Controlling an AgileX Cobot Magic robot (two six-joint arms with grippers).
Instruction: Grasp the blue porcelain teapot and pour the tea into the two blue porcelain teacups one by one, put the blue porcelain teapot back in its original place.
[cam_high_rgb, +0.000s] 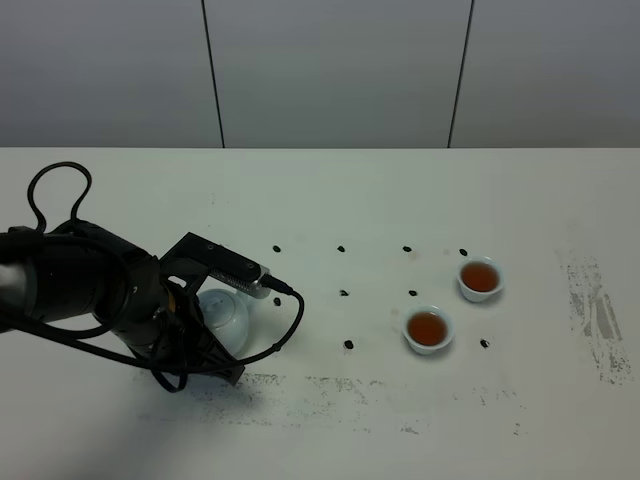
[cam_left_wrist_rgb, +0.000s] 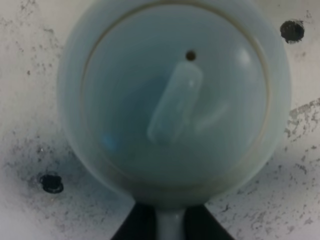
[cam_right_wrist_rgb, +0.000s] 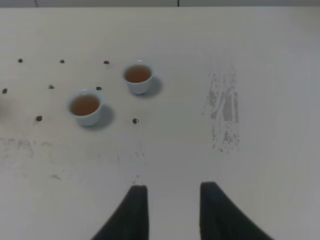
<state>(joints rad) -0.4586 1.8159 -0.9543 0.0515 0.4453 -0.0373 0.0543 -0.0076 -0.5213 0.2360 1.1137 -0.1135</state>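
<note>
With both teacups (cam_high_rgb: 453, 304) filled, the left hand (cam_left_wrist_rgb: 170, 226), pinching the teapot (cam_high_rgb: 222, 314) handle, should spread only once the pot sits settled on the surface (cam_high_rgb: 400, 190).

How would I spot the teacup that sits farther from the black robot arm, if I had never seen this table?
Start at the white table and look to its right side, away from the black arm. Two small, very pale blue porcelain cups of reddish-brown tea stand there, apart from each other. Yours is the farther cup, nearer the wall; the nearer cup sits closer to the arm.
</note>
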